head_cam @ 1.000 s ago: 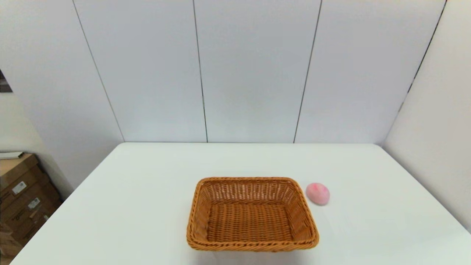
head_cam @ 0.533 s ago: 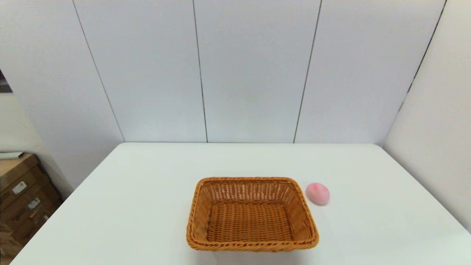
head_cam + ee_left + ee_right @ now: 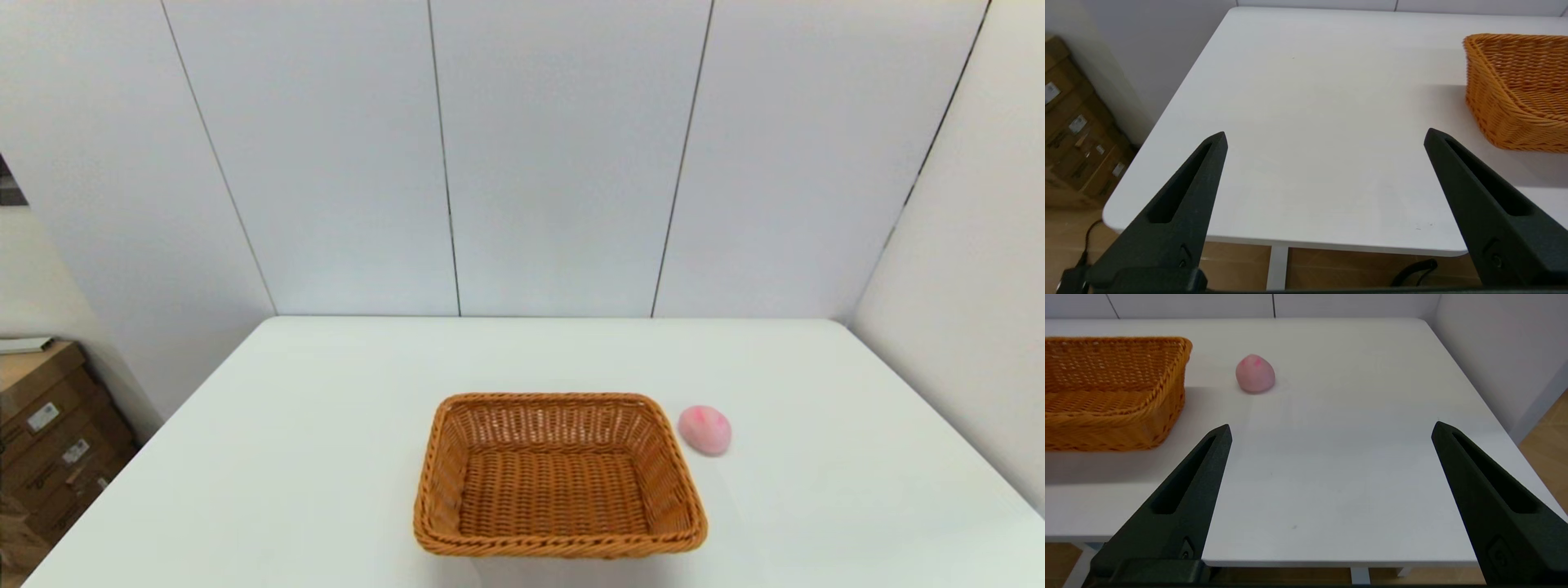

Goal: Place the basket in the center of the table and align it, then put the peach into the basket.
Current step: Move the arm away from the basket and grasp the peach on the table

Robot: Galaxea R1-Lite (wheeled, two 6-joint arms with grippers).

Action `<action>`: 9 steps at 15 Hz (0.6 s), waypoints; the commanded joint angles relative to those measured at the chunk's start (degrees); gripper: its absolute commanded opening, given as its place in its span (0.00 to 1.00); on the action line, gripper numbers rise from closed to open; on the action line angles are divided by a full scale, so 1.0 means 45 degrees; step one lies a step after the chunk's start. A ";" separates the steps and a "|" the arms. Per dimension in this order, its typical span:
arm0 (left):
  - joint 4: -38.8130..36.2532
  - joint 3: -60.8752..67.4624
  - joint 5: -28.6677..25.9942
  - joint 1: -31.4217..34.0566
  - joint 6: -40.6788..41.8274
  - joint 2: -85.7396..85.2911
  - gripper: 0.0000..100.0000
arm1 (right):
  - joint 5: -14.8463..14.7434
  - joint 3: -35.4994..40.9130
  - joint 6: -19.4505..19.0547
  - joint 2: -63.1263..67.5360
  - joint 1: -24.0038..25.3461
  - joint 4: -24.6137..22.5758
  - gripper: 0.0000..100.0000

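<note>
basket: empty, near table centre
peach: on table, just right of basket
left gripper: jaws spread, near edge
right gripper: jaws spread, near edge

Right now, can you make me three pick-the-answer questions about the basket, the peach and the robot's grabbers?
1. Where is the small pale-pink peach?
A. inside the basket
B. on the white table, on the robot's right of the basket
C. in a gripper

2. What colour is the rectangular woven wicker basket?
A. orange-brown
B. blue
C. green

3. How is the right gripper?
A. shut on the peach
B. open, holding nothing
C. shut on the basket

Answers: 1 B, it lies on the table beside the rim. 2 A, orange-brown all over. 3 B, its fingers are spread; the left gripper is open too.
</note>
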 commanded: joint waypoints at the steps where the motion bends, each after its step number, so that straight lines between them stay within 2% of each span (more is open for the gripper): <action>1: -0.0498 0.0301 0.0040 -0.0035 -0.0036 -0.0393 1.00 | -0.0071 -0.1533 0.0272 0.1598 -0.0002 0.0071 1.00; 2: -0.0634 0.0340 0.0040 -0.0035 -0.0036 -0.0393 1.00 | -0.0051 -0.2881 0.0917 0.3571 -0.0119 0.0013 1.00; 5: -0.0654 0.0340 0.0020 -0.0035 -0.0036 -0.0393 1.00 | 0.0027 -0.6416 0.1347 0.9899 -0.0139 0.0149 1.00; 6: -0.0654 0.0340 0.0040 -0.0035 -0.0114 -0.0393 1.00 | 0.0027 -0.7470 0.1894 1.1813 -0.0002 0.0306 1.00; 7: -0.0654 0.0320 0.0040 -0.0035 -0.0153 -0.0393 1.00 | 0.0047 -0.8349 0.2382 1.3356 0.0310 0.0540 1.00; 9: -0.0654 0.0320 0.0020 -0.0035 -0.0094 -0.0393 1.00 | 0.0027 -0.9599 0.2694 1.5973 0.1658 0.0540 1.00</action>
